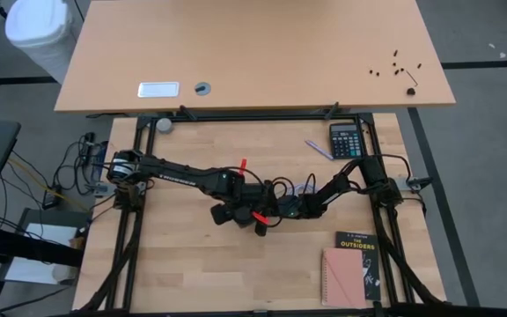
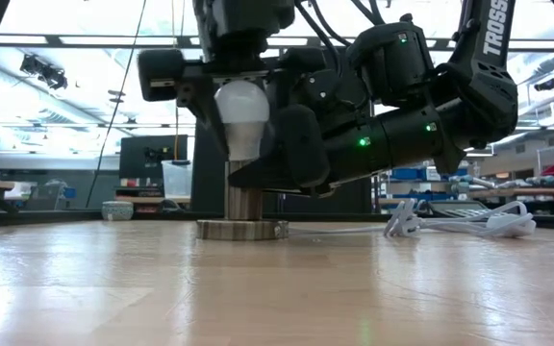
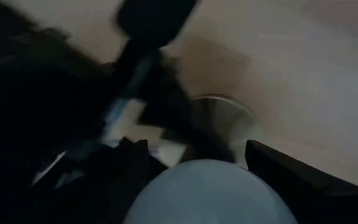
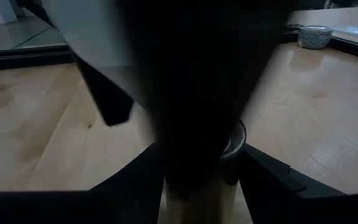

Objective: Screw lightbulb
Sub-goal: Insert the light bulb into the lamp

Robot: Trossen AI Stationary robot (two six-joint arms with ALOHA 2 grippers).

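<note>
Lightbulb (image 2: 241, 115) upright at upper centre of low view, base in socket (image 2: 242, 219) on surface (image 2: 277, 288); left hand (image 2: 241, 91) around globe, grip state indeterminate; right hand (image 2: 287, 144) clamped on socket stem; premature release risks tilted, cross-threaded seating.

Dark arms (image 2: 421, 125) (green lights lit), looped black cables, white lettering.

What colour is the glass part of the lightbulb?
White. The lightbulb shows best in the low view, standing upright over the round silvery socket.
</note>
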